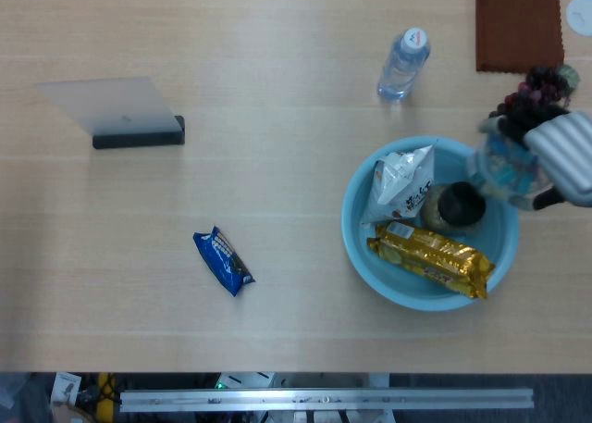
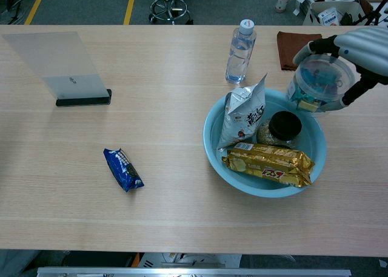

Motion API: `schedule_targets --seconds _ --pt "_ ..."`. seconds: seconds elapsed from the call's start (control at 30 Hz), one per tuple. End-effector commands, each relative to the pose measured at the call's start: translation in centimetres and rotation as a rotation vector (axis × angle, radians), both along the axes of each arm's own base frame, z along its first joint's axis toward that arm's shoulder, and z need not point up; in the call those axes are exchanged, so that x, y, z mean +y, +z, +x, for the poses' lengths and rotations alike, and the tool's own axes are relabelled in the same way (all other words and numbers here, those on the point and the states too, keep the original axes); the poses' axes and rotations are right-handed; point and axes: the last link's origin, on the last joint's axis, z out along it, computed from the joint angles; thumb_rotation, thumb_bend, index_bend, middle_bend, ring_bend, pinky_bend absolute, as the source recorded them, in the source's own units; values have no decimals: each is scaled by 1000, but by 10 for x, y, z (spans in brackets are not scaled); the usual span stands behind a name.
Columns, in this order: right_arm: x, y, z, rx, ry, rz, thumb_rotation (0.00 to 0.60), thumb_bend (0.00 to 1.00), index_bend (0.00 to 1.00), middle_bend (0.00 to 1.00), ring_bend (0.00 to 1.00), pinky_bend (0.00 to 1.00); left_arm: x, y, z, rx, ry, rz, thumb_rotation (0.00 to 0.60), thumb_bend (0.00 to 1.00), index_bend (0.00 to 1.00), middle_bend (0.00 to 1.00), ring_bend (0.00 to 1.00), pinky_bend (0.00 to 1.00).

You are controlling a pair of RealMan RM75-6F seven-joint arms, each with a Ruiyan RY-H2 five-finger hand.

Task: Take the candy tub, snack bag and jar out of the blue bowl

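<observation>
My right hand (image 1: 566, 156) (image 2: 367, 44) grips the clear candy tub (image 1: 505, 164) (image 2: 319, 83) and holds it in the air over the far right rim of the blue bowl (image 1: 356, 243) (image 2: 212, 151). Inside the bowl a silver snack bag (image 1: 400, 182) (image 2: 242, 116) stands at the left. A jar with a black lid (image 1: 460, 205) (image 2: 284, 125) sits beside it, now uncovered. A gold snack pack (image 1: 430, 256) (image 2: 270, 163) lies along the near side. The left hand shows in neither view.
A water bottle (image 1: 403, 64) (image 2: 240, 43) stands behind the bowl, and a brown cloth (image 1: 518, 27) (image 2: 296, 46) lies at the far right. A blue snack pack (image 1: 223, 261) (image 2: 123, 168) lies mid-table. A sign stand (image 1: 116, 113) (image 2: 60, 65) is at the far left.
</observation>
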Motion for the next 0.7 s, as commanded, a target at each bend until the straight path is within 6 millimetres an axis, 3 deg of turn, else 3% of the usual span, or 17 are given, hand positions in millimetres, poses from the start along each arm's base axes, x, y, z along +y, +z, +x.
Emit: schedule_targets --seconds 0.03,0.27,0.7 --pt "-2 17 -18 21 -54 -47 600 166 315 387 385 633 0 -1 0 0 -1 -3 600 293 233 230 179 252" --pt "-9 23 -43 60 -132 -62 600 164 315 387 384 633 3 -9 5 -9 -18 -22 600 293 233 230 179 252" --pt "-37 -12 -58 135 -162 -21 600 164 315 387 385 633 -2 -7 2 -4 -4 -22 600 293 233 230 179 252"
